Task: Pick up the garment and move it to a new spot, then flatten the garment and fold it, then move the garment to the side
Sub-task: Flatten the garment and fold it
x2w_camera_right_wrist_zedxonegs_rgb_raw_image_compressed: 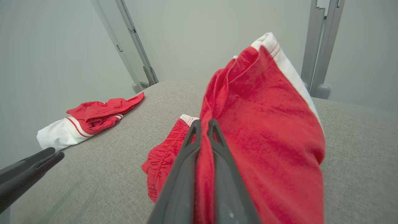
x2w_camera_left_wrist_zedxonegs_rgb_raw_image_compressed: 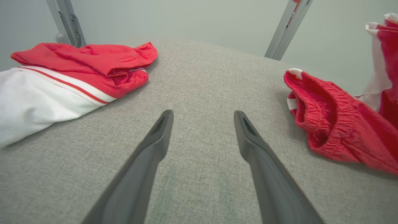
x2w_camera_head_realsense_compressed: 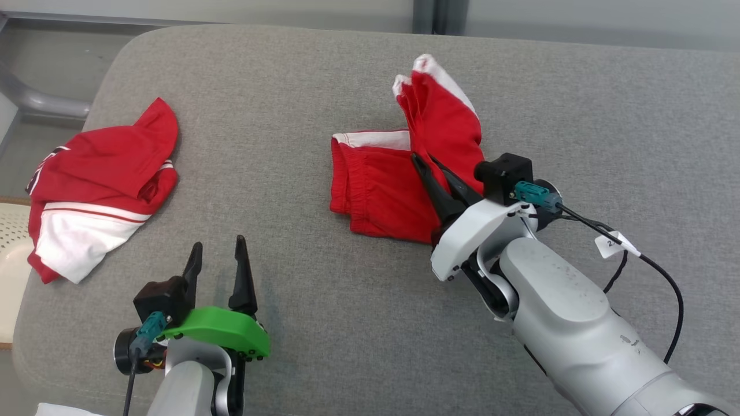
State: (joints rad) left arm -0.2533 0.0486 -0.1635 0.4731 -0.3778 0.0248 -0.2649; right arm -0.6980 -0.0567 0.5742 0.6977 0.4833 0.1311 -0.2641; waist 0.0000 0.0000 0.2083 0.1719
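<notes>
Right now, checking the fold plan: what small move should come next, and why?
Probably carry the lifted leg across onto the flat half: the right gripper is shut on the red shorts, one leg raised, the rest lying flat; the left gripper is open.

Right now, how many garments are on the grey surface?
2: red shorts in the middle, one leg pinched and held up by the right hand, and a red-and-white shirt crumpled near the left edge. None seems hidden.
</notes>
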